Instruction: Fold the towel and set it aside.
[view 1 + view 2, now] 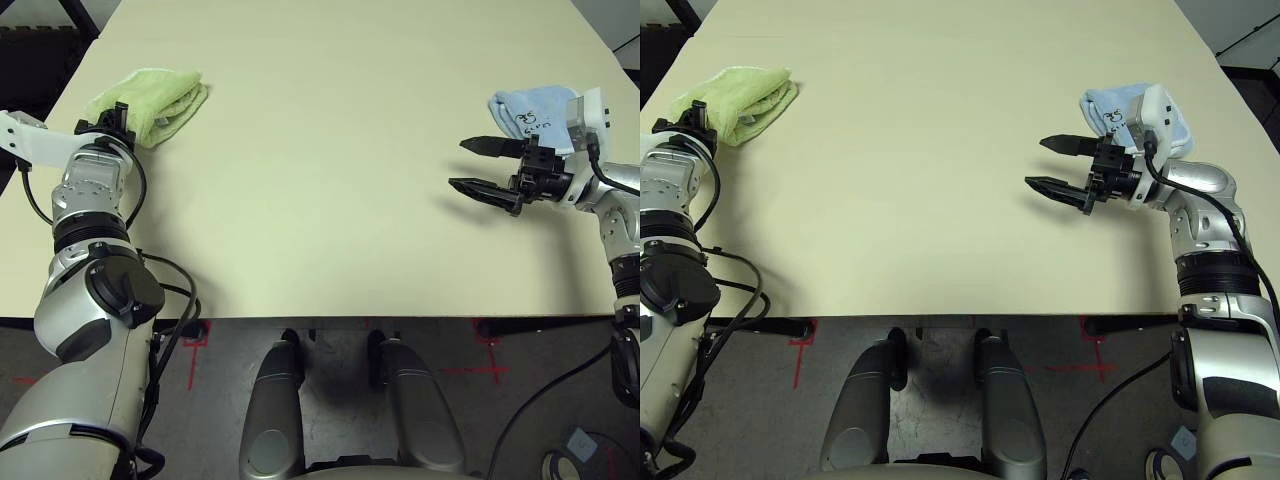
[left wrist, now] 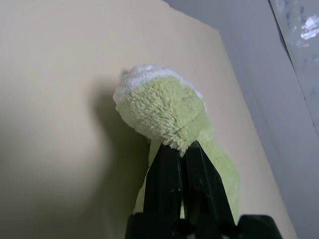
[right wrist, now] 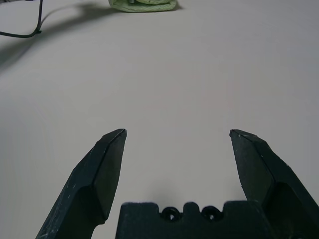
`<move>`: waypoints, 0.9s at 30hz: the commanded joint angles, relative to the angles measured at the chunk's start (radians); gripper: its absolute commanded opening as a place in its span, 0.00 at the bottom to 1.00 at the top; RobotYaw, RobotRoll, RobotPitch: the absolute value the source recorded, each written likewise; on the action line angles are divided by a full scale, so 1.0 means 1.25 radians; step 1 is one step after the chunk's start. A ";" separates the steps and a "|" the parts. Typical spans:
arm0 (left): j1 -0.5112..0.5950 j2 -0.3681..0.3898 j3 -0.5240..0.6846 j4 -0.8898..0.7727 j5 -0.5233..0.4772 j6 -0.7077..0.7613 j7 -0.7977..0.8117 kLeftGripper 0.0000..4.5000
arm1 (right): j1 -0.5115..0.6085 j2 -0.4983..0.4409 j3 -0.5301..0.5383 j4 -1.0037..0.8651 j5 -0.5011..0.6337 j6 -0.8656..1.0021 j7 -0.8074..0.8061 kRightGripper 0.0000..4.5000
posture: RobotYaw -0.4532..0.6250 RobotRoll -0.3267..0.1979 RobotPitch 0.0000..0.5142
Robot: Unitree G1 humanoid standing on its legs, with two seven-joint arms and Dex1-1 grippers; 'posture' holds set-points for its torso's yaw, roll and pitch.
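The towel (image 1: 152, 100) lies folded into a compact bundle at the far left corner of the surface (image 1: 330, 170), close to its left edge. Its layers are stacked, with white edging visible at one rounded end in the left wrist view.

The left hand (image 2: 182, 154) is at the near end of the bundle, its two black fingers pressed together. They meet right at the terry pile; whether a fold of cloth is pinched between them cannot be told.

The right hand (image 1: 1052, 165) hovers over bare surface well apart from the towel, fingers spread wide and holding nothing. Just behind it, at the right side, lies a pale blue cloth (image 1: 1120, 112), folded, which is no part of this task.

Assessment: folding appears complete and the setting-aside step is in hand, with the towel placed at the corner. The next move would call for the left hand to draw clear without dragging the top layer or undoing the fold. The bundle's closeness to the edge warrants care.
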 commanded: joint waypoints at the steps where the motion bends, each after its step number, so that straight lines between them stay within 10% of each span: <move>1: 0.029 -0.024 0.010 -0.050 -0.023 -0.001 0.039 0.01 | -0.001 0.000 0.011 0.011 -0.009 -0.009 0.009 1.00 | 0.43 0.62 0.45; 9: 0.059 -0.040 -0.005 -0.095 -0.028 0.008 0.070 0.01 | -0.002 0.002 0.011 0.014 -0.012 -0.012 0.014 1.00 | 0.43 0.62 0.46; 13: 0.079 -0.035 -0.028 -0.124 -0.018 0.052 0.103 0.23 | -0.003 0.003 0.011 0.015 -0.014 -0.014 0.013 1.00 | 0.43 0.62 0.45; 22: 0.206 0.102 -0.210 -0.363 -0.007 0.599 0.095 0.97 | 0.001 0.012 0.013 0.012 -0.012 -0.017 0.012 1.00 | 0.43 0.62 0.45; 27: 0.221 0.250 -0.383 -0.466 -0.020 0.752 -0.211 0.99 | -0.008 0.012 0.015 0.023 -0.014 -0.021 0.012 1.00 | 0.44 0.62 0.44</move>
